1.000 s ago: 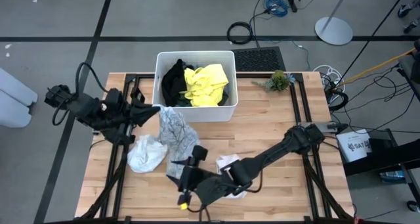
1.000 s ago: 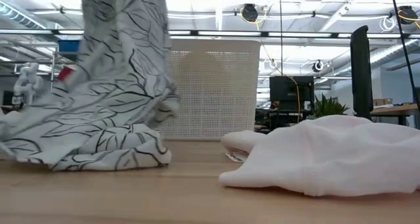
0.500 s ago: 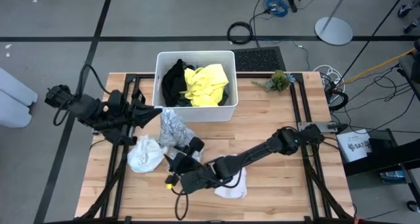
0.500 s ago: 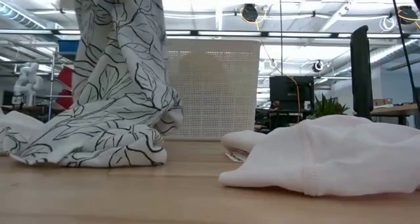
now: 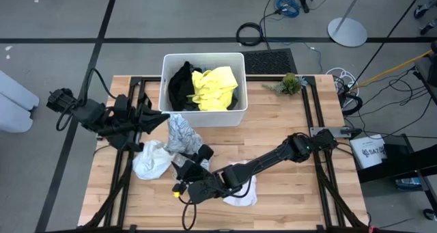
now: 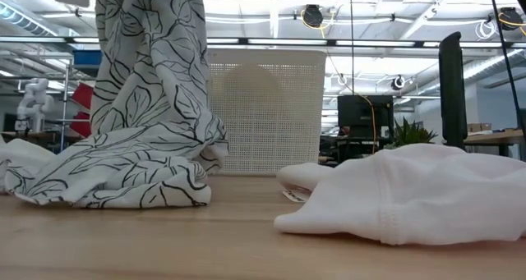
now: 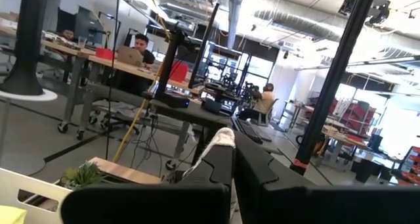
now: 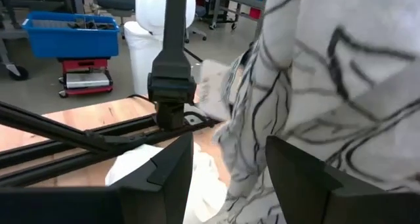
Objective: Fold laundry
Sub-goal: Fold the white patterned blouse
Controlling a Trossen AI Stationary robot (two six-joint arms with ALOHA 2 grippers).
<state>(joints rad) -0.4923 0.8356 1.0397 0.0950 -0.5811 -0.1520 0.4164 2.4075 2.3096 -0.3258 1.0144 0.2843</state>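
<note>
Since a second earlier, the right end effector (image 5: 184, 173) had moved down beside the patterned cloth (image 5: 179, 134), fingers open. Left end effector (image 5: 166, 117), clamped on its top edge, held it hanging limp beside the tub (image 5: 202, 115); grasp a lower corner.

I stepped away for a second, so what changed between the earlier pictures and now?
The right gripper moved down to the patterned cloth's middle, fingers open. The left gripper kept that cloth at the same height, still pinching it. The tub and white cloths stayed put.
</note>
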